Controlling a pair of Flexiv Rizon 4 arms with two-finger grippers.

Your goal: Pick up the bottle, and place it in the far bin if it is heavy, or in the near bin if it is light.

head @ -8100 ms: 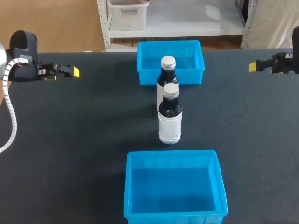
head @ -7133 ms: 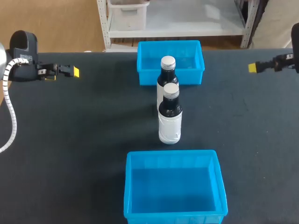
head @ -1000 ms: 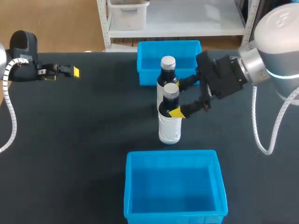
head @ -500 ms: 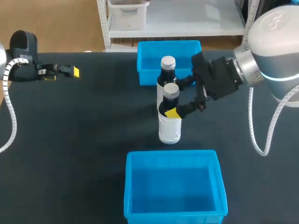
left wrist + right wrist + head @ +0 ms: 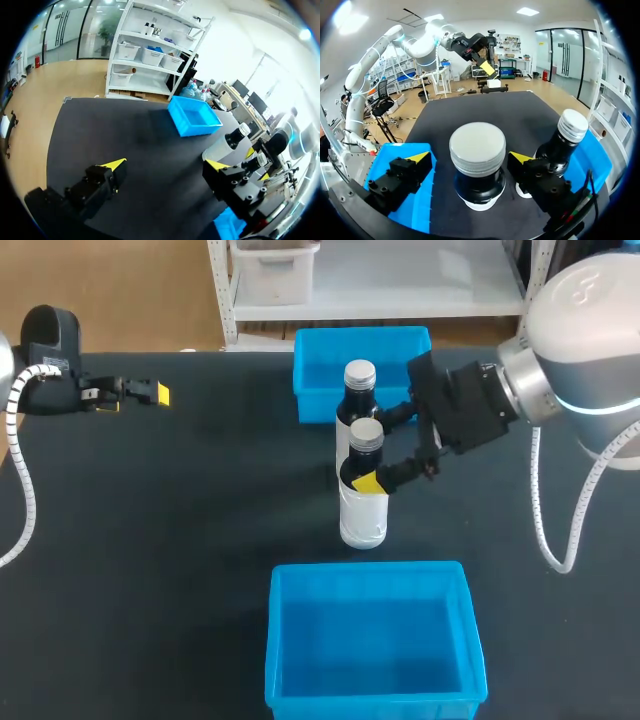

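Two dark bottles with white labels and silver caps stand mid-table in a line, the near bottle (image 5: pixel 362 495) in front of the far bottle (image 5: pixel 357 390). My right gripper (image 5: pixel 372 450) is open around the near bottle's neck, one finger in front and one between the bottles. In the right wrist view the near bottle (image 5: pixel 477 160) stands between the fingers of the right gripper (image 5: pixel 470 157) with small gaps on both sides; the far bottle (image 5: pixel 565 137) is just outside one finger. My left gripper (image 5: pixel 150 393) hovers open at the far left, seen empty as the left gripper (image 5: pixel 164 165).
The far blue bin (image 5: pixel 400 345) stands behind the bottles at the table's back edge. The near blue bin (image 5: pixel 290 640) sits at the front edge, empty. Dark table (image 5: pixel 180 520) lies bare to the left of the bottles.
My right arm has come in from the right edge to the near bottle, and its fingers are now still around the neck. The left arm has not moved.
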